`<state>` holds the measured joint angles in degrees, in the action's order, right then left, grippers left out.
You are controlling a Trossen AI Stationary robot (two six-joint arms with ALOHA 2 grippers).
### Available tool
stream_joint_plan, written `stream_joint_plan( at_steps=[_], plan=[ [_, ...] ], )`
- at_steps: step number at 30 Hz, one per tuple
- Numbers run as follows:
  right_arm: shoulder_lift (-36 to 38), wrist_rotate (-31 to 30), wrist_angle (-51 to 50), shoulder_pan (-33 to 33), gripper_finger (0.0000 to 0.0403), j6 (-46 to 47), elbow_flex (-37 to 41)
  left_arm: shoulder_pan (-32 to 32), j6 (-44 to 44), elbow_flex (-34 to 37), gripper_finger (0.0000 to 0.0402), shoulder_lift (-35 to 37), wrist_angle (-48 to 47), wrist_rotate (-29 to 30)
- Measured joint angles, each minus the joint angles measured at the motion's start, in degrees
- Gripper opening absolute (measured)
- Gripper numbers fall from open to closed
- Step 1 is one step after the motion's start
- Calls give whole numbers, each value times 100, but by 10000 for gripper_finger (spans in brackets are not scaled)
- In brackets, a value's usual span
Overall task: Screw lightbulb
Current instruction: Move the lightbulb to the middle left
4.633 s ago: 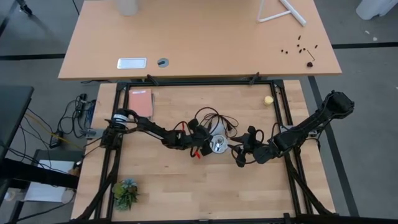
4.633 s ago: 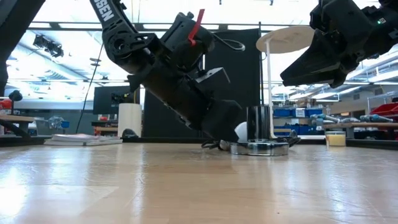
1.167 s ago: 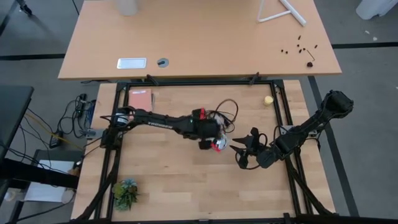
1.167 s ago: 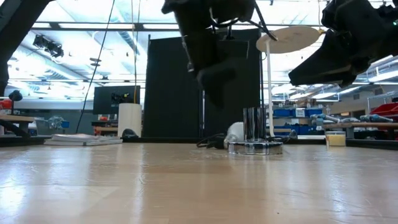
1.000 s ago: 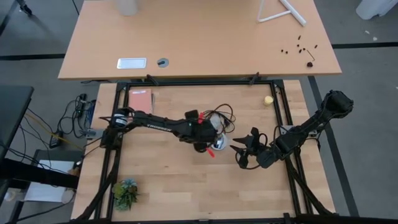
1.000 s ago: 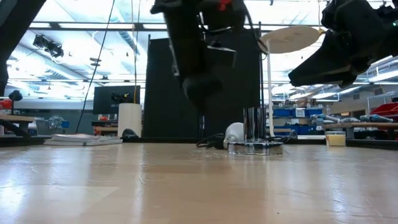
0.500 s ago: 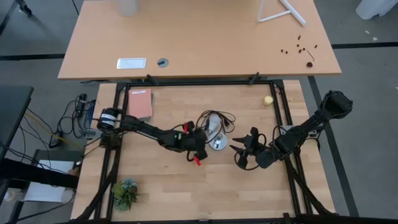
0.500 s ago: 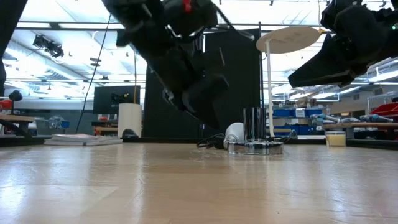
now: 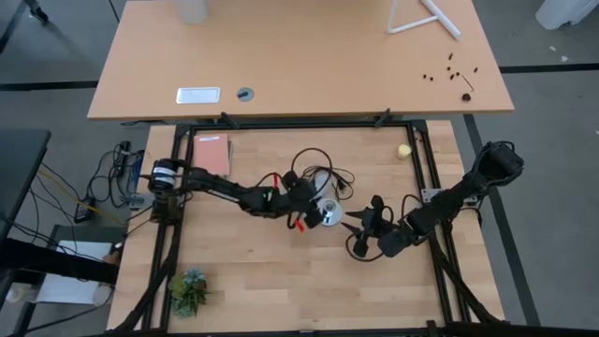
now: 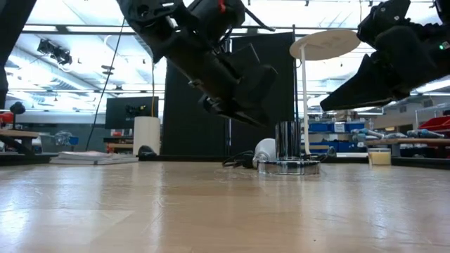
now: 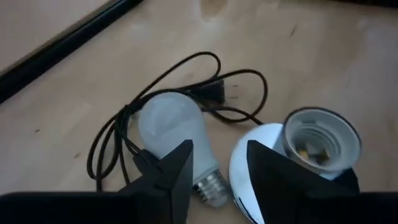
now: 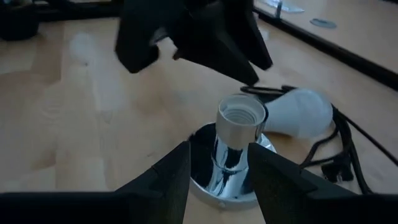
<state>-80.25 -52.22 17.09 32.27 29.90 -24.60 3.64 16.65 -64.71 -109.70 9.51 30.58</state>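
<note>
Premises present as a robotics lab or workshop. The wooden counter (image 9: 281, 271) sits inside a black metal frame (image 9: 299, 124) with cabling (image 9: 112, 178) trailing over a grey floor, a second desk (image 9: 299, 56) standing just behind. Beyond it, the low view shows strip ceiling lights (image 10: 84, 28), a black partition (image 10: 197, 105) and shelving with blue storage bins (image 10: 337, 127)

Bright overhead light; low view backlit, arms perhaps motion-blurred; wrist views soft.
</note>
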Motion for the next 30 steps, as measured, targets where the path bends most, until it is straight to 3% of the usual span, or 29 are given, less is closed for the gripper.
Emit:
stream_joint_plan(
  at_steps=[15,30],
  plan=[
    [35,-20,456,29,167,-716,-4,-586,314,-7,168,-378,353,-1339],
    [35,27,405,29,167,-699,-4,-735,311,-12,182,-504,-259,-780]
  ],
)
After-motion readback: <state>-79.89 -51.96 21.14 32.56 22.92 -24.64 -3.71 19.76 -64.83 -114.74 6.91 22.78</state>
